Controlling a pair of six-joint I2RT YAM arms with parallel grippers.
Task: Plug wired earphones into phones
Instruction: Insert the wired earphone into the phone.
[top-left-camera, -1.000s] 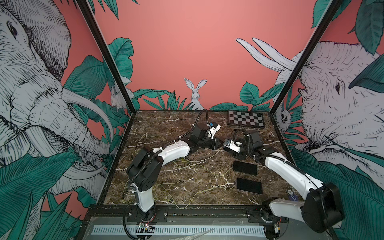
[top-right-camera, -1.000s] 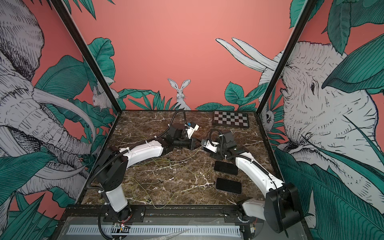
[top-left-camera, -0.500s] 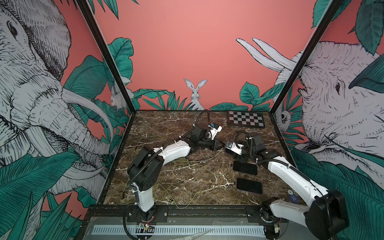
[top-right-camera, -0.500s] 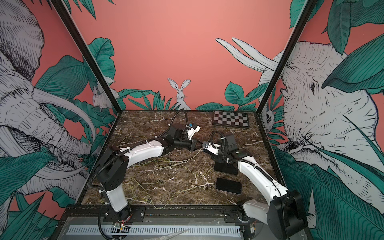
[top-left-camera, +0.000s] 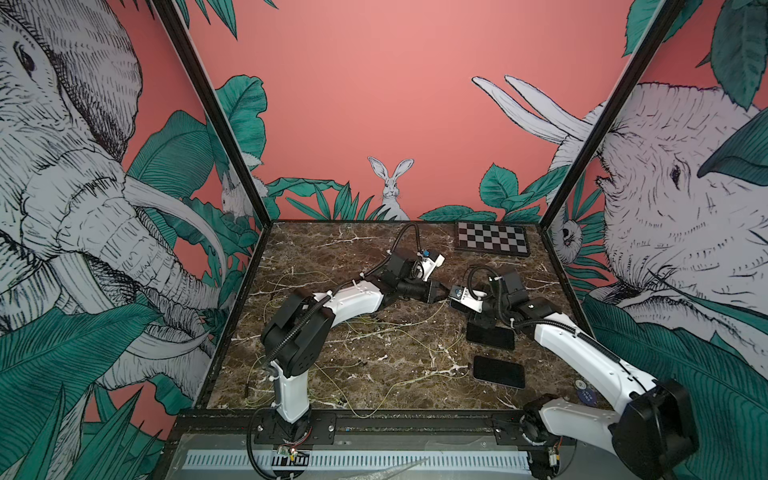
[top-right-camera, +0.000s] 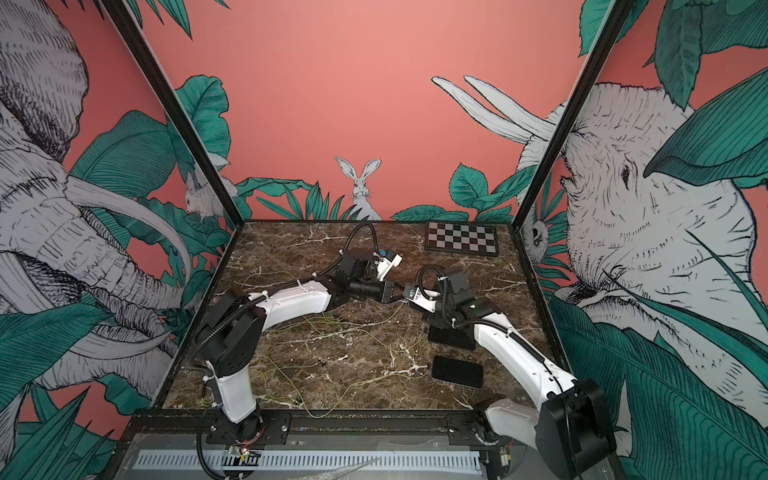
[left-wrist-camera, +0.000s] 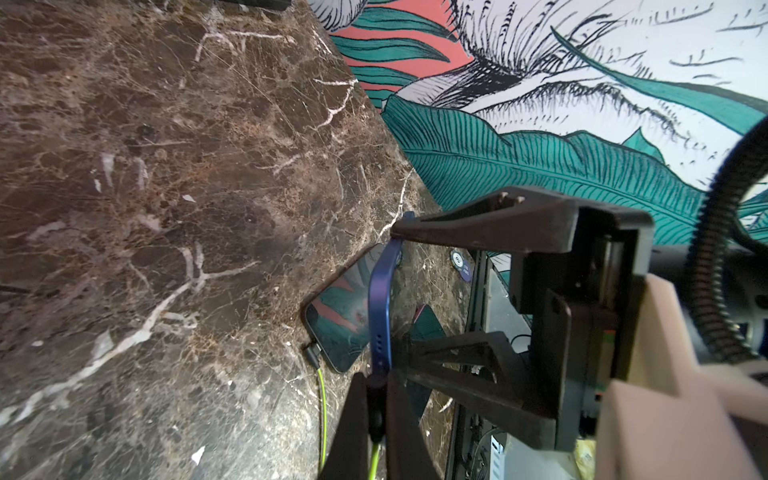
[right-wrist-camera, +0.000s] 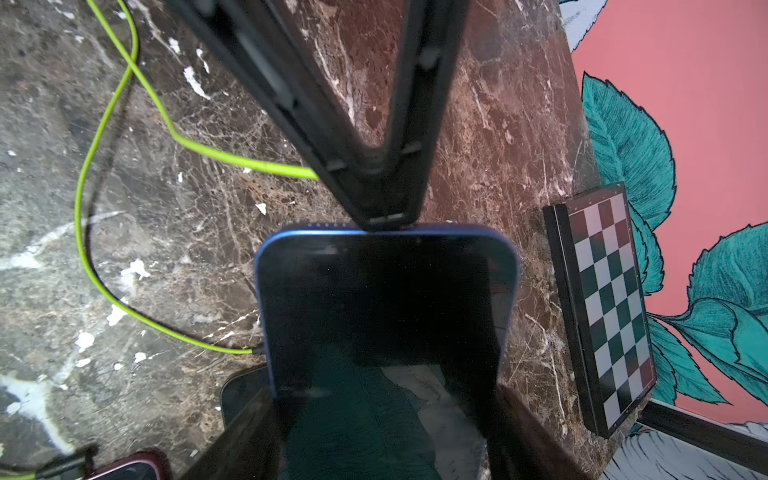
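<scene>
Just right of centre in both top views the two grippers meet above the marble table (top-left-camera: 332, 249). The right gripper (left-wrist-camera: 395, 291) clamps a blue-edged phone (right-wrist-camera: 386, 299) across its width, jaws spread wide against its long sides, holding it clear of the table. The left gripper (right-wrist-camera: 382, 208) sits at the phone's short end, jaws pinched together on a dark plug (left-wrist-camera: 376, 411) with its yellow-green earphone cord (left-wrist-camera: 374, 461) trailing behind. Whether the plug is seated cannot be told. Below and right of them, a second phone (top-left-camera: 490, 336) and a third phone (top-left-camera: 498, 371) lie flat.
</scene>
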